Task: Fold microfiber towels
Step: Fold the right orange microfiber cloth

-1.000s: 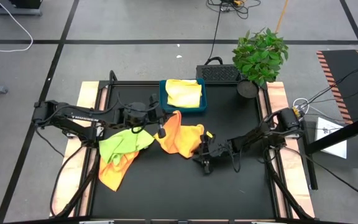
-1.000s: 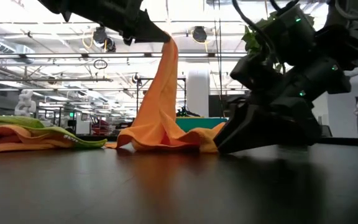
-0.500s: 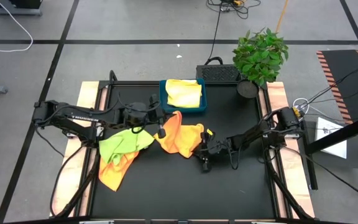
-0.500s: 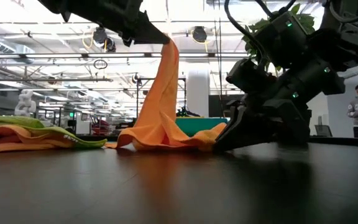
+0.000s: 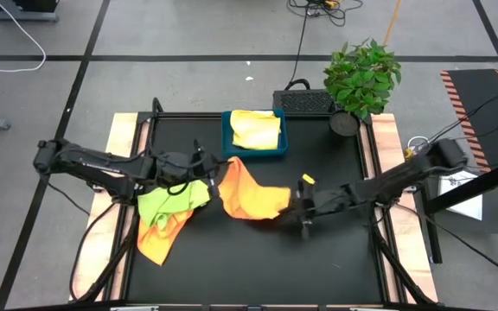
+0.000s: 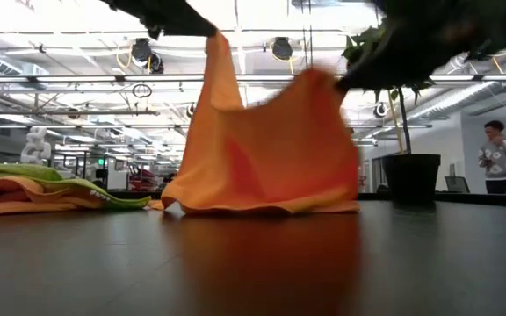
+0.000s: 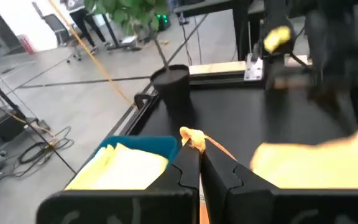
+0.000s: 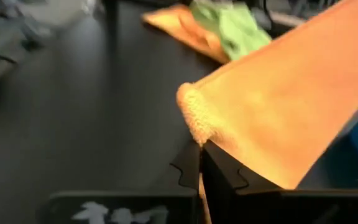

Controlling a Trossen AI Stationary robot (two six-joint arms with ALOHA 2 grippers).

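Note:
An orange microfiber towel (image 5: 253,197) hangs spread between my two grippers over the middle of the table. Its lower edge (image 6: 262,209) rests on the table. My left gripper (image 5: 220,170) is shut on one upper corner and my right gripper (image 5: 290,206) is shut on the other. A lime green towel (image 5: 173,199) lies crumpled on another orange towel (image 5: 158,244) at the table's left. A yellow towel (image 5: 256,128) lies in the blue tray (image 5: 226,138) at the far edge. My left gripper pinches a corner of the orange towel (image 7: 191,137) between its two fingers; the corner's tip sticks out past the fingertips. The towel hangs down from it to the table. My right gripper pinches the other upper corner (image 8: 194,118) between its two fingers, with a bunched bit sticking out beyond them. The cloth slopes away from this corner toward my left gripper, raised off the table.
A potted plant (image 5: 361,78) and a black box (image 5: 305,102) stand at the far right. Wooden rails (image 5: 121,173) run along both sides of the table. A person (image 6: 496,149) stands in the room behind. The near edge of the black tabletop (image 5: 258,268) is bare.
My right gripper has shut on the orange towel's corner on the table and gone up with it. My left gripper has drawn a little toward the table's left edge. The towel, which hung as a narrow drape, is now spread between both, its lower edge staying on the table.

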